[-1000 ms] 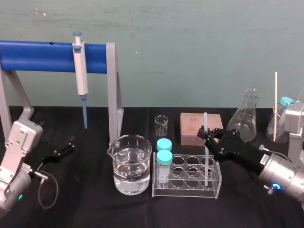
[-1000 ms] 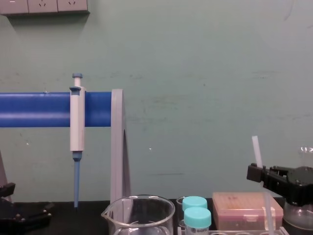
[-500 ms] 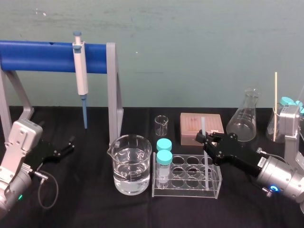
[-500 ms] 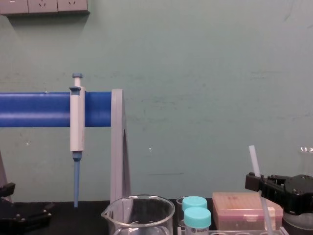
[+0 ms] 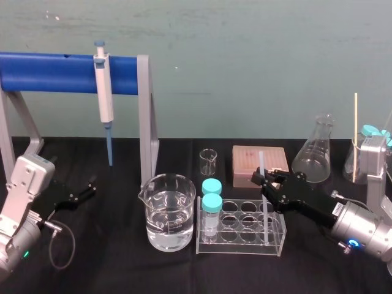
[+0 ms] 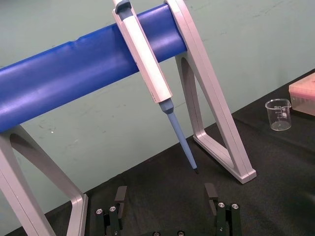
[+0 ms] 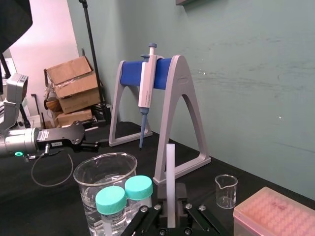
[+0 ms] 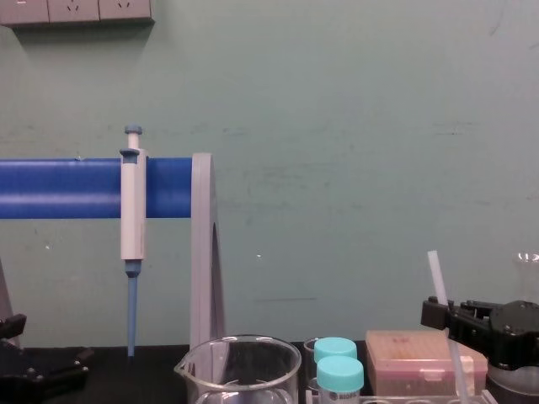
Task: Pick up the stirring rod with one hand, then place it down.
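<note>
The stirring rod (image 5: 262,166) is a thin translucent-white stick standing nearly upright, its lower part down in the right end of the clear tube rack (image 5: 241,242). My right gripper (image 5: 264,182), black and reaching in from the right, is shut on the rod's middle just above the rack. In the right wrist view the rod (image 7: 170,172) rises straight up from between the closed fingers of the right gripper (image 7: 170,212). The chest view shows the rod's top (image 8: 436,273) sticking up out of the right gripper (image 8: 440,314). My left gripper (image 6: 166,204) rests open, parked at the left on the table.
A water beaker (image 5: 166,211) and two teal-capped vials (image 5: 212,197) stand left of the rod. Behind are a small beaker (image 5: 208,161), a pink tip box (image 5: 260,164) and a flask (image 5: 315,150). A pipette (image 5: 104,92) hangs on the blue stand (image 5: 55,72). A wooden stick (image 5: 354,138) stands far right.
The right gripper has come down and slightly left with the rod, lowering its end into the rack. Over the last half second almost nothing moved. The left arm stayed still.
</note>
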`<state>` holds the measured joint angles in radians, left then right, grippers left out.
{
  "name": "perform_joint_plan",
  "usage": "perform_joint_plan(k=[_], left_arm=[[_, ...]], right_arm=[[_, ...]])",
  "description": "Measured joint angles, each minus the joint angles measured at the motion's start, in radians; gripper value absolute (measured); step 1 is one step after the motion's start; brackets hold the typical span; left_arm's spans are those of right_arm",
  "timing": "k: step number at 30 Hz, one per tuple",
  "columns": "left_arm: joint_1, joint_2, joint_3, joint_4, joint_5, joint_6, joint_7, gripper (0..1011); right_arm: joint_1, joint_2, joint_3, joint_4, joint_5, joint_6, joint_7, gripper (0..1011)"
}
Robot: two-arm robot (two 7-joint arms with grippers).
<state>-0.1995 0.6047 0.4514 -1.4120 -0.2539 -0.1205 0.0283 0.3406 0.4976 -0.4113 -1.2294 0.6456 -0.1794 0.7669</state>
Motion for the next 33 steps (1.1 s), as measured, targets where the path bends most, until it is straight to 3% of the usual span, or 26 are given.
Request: perform_joint_plan(k=[12,15,24,27,31,32,33], left_arm=[[0.000,0.000,0.000,0.000,0.000,0.000,0.000,1000],[0.000,0.000,0.000,0.000,0.000,0.000,0.000,1000],[0.000,0.000,0.000,0.000,0.000,0.000,0.000,1000],[0.000,0.000,0.000,0.000,0.000,0.000,0.000,1000],[0.000,0.000,0.000,0.000,0.000,0.000,0.000,1000],[0.000,0.000,0.000,0.000,0.000,0.000,0.000,1000],[0.000,0.000,0.000,0.000,0.000,0.000,0.000,1000]], right_arm=[[0.000,0.001,0.000,-0.001,0.002,0.000,-0.001,459],[0.000,0.001,0.000,-0.001,0.002,0.000,-0.001,603],[-0.001,0.000,0.004,-0.002,0.001,-0.001,-0.007,864],[-0.006,-0.001,0.021,-0.019,-0.006,-0.003,-0.048,954],[-0.031,-0.007,0.070,-0.059,-0.036,-0.010,-0.178,1003],[-0.046,-0.013,0.092,-0.076,-0.064,-0.011,-0.259,1003],[-0.046,-0.013,0.092,-0.076,-0.064,-0.011,-0.259,1003]])
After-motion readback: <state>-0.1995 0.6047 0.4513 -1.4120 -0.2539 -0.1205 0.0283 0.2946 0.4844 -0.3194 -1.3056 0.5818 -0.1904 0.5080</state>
